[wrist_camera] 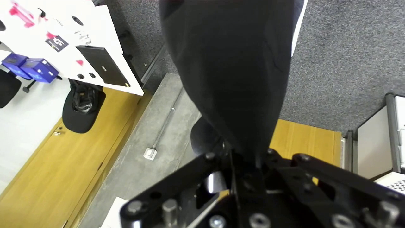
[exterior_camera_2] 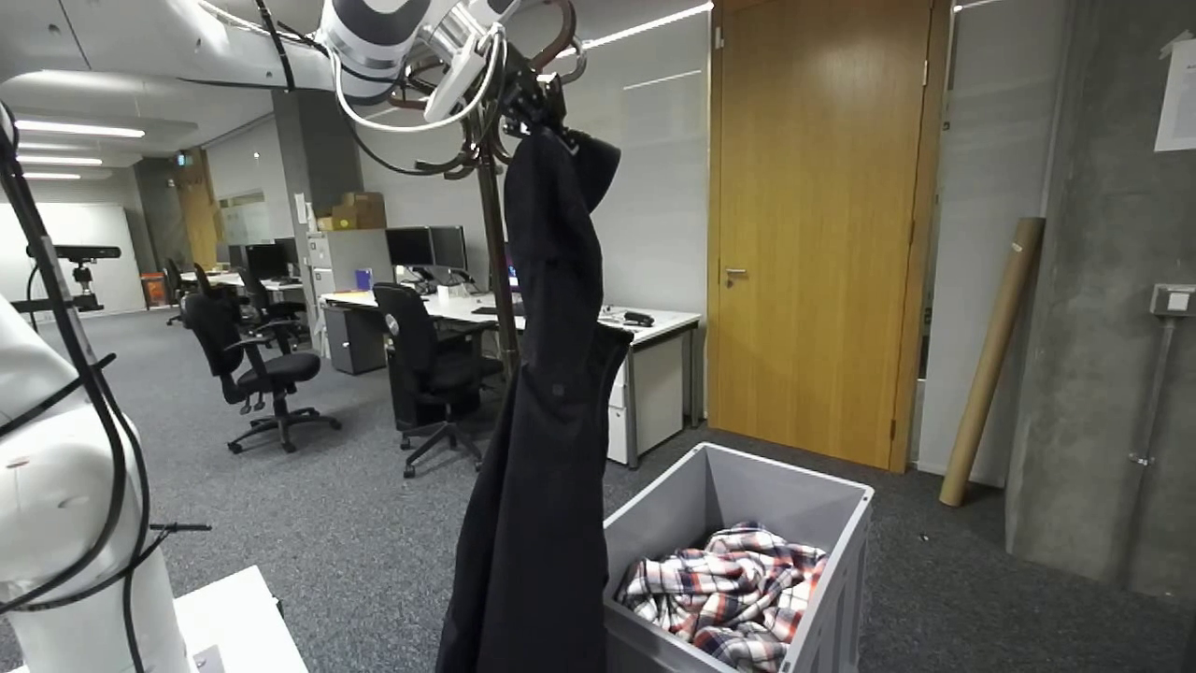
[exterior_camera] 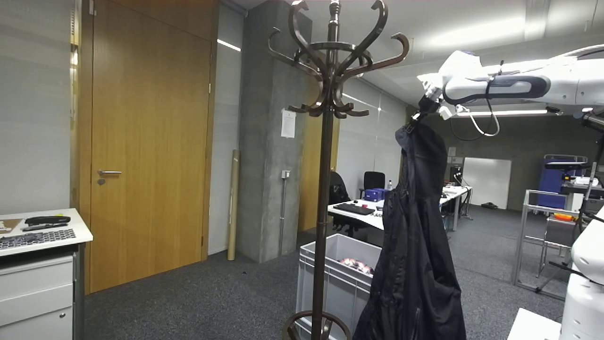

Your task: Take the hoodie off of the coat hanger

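The black hoodie (exterior_camera: 415, 245) hangs limp and long from my gripper (exterior_camera: 413, 121), clear of the hooks of the coat hanger. It also shows in an exterior view (exterior_camera_2: 551, 439), where its lower end runs out of the picture. The dark brown coat hanger (exterior_camera: 322, 189) stands upright beside it; part of its pole (exterior_camera_2: 493, 243) shows behind the hoodie. In the wrist view my gripper (wrist_camera: 242, 155) is shut on bunched fabric of the hoodie (wrist_camera: 227, 63). The fingertips are partly hidden by the cloth.
A grey box (exterior_camera_2: 785, 475) stands on the floor close to the hoodie and the coat hanger. A plaid cloth (exterior_camera_2: 738, 579) lies in it. A white desk (exterior_camera: 351, 215) and office chairs (exterior_camera_2: 266, 369) stand behind. A concrete pillar (exterior_camera: 269, 141) is near the wooden door (exterior_camera: 151, 141).
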